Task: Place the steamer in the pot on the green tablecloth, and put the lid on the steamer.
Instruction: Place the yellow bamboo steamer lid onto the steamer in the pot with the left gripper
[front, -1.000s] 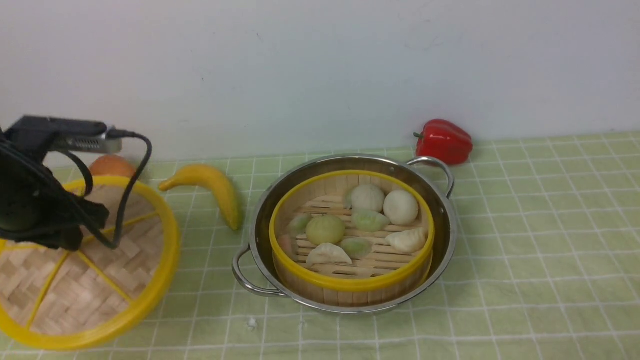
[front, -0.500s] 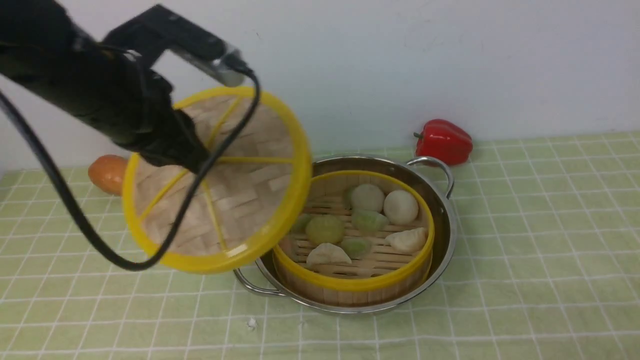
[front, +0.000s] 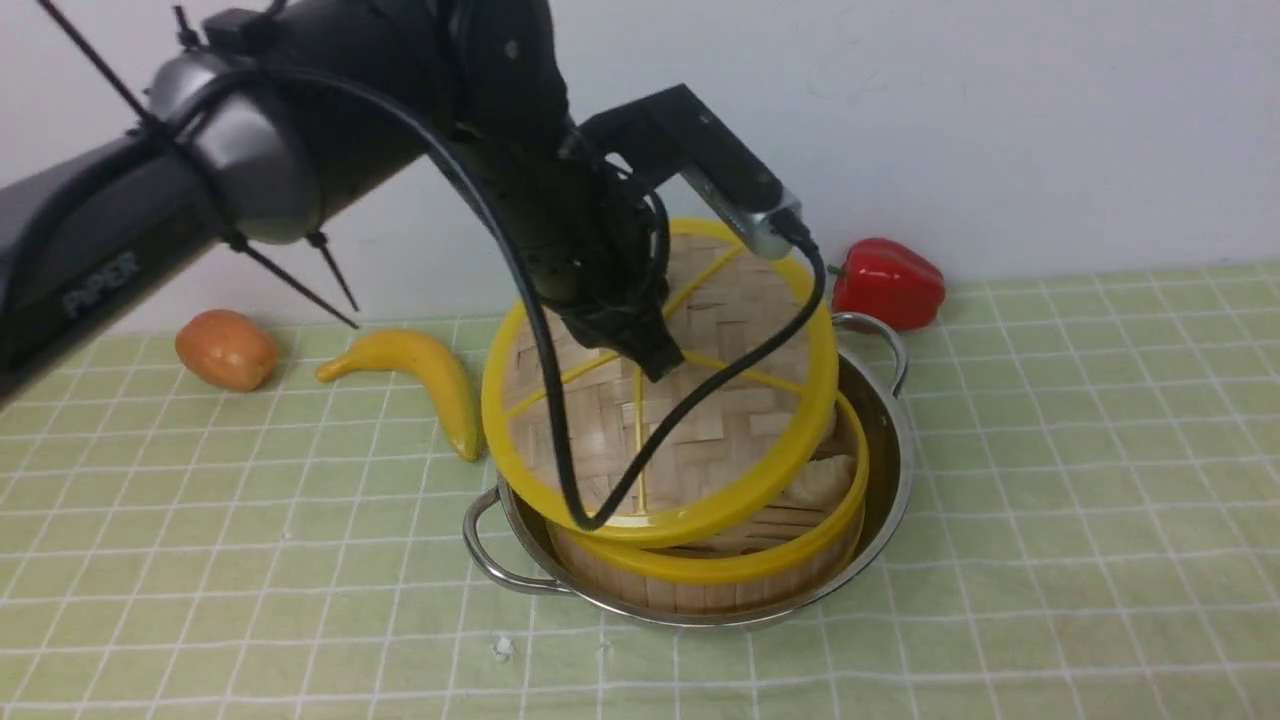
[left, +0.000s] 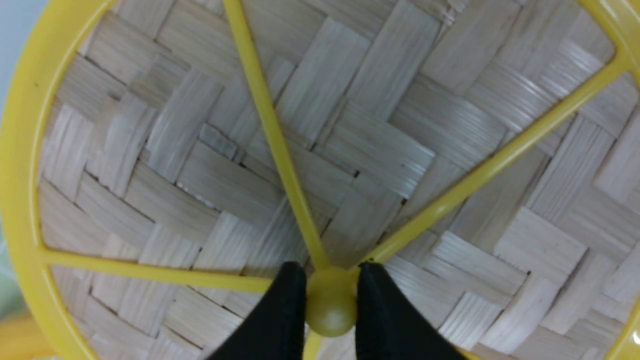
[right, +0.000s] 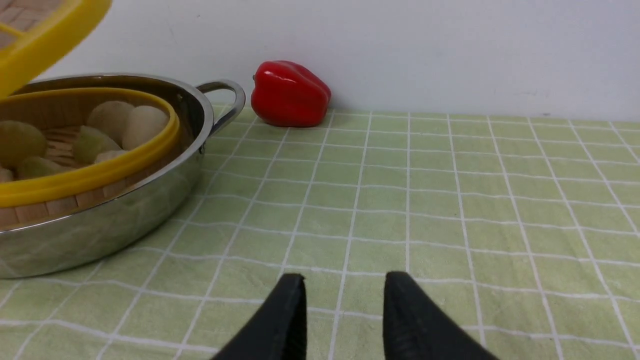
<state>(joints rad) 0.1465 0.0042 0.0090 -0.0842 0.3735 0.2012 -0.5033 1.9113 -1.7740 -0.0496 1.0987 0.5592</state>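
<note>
The lid (front: 700, 440), a woven disc with a yellow rim and spokes, hangs tilted over the steamer (front: 800, 560), covering most of it. The steamer sits inside the pot (front: 885, 470) on the green tablecloth (front: 1050, 450). My left gripper (front: 660, 360) is shut on the lid's yellow hub (left: 330, 310), with woven lid (left: 350, 125) filling the left wrist view around the gripper (left: 330, 270). My right gripper (right: 344, 280) is open and empty, low over the tablecloth, right of the pot (right: 125, 210). The right wrist view shows dumplings in the steamer (right: 100, 170) and the lid's edge (right: 50, 35).
A red toy pepper (front: 888, 282) lies against the wall behind the pot's right handle. A yellow banana (front: 420, 370) lies just left of the pot, and an orange fruit (front: 226, 348) farther left. The left arm's cable hangs across the lid.
My left arm has lifted the lid from the table's left side and carried it right, from beside the pot to over the steamer. The pot and steamer have not moved.
</note>
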